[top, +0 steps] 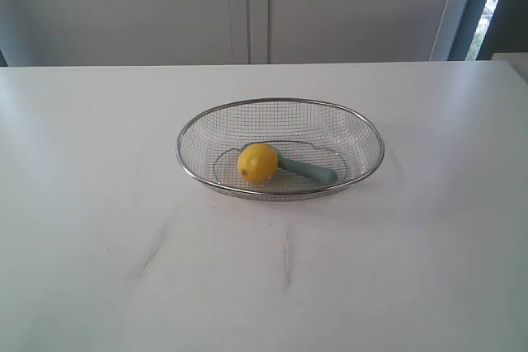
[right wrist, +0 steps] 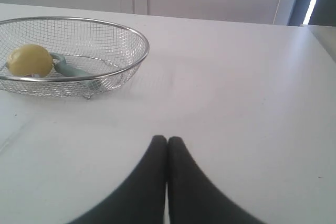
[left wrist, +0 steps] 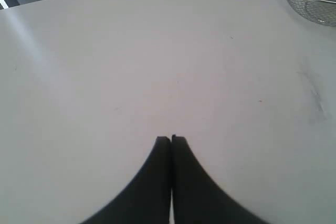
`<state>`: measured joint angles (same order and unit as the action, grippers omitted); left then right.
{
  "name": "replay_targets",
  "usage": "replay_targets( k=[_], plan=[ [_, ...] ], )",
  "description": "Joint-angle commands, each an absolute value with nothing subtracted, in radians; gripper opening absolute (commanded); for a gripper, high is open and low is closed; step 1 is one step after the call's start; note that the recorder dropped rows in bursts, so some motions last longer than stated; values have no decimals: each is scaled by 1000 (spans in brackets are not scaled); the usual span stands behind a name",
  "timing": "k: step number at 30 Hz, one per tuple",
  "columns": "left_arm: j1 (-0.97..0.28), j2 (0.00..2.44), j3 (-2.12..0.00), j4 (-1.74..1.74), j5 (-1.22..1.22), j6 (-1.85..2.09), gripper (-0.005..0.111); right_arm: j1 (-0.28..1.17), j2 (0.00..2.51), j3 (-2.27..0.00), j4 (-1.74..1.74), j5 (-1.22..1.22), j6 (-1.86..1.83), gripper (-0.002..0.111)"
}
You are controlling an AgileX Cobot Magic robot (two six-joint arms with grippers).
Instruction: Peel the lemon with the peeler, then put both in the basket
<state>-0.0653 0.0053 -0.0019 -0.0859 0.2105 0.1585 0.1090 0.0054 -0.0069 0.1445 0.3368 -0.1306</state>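
The lemon [top: 257,162] lies in the basket [top: 280,100], toward its near left side, with the peeler [top: 309,171] touching it from behind. The lemon looks firm, round and likely to roll, and its skin may be a little slick, so a grip across its middle seems best. The peeler is probably light and stiff, and the free end of its handle is the place to take it. Its long axis runs from behind the lemon out to the right and slightly toward the exterior camera. The blade head is hidden by the fruit. The basket stands near the middle of the white table [top: 99,204]. The left pincer [left wrist: 171,139] and the right pincer [right wrist: 167,139] are each pressed together with nothing between them, over bare tabletop well apart from the basket.
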Motion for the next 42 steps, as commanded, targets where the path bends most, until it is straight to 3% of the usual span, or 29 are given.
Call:
replay_targets(
  k=[1,27,33,42],
  plan=[
    [-60,0,0,-89,209,158,0,100,0,0,137,338,-130,0],
    [-60,0,0,-89,209,158,0,97,0,0,46,336,-62,0],
    [-60,0,0,-89,209,158,0,-17,0,0,51,336,-62,0],
    [-60,0,0,-89,209,158,0,63,0,0,53,334,-62,0]
  ],
)
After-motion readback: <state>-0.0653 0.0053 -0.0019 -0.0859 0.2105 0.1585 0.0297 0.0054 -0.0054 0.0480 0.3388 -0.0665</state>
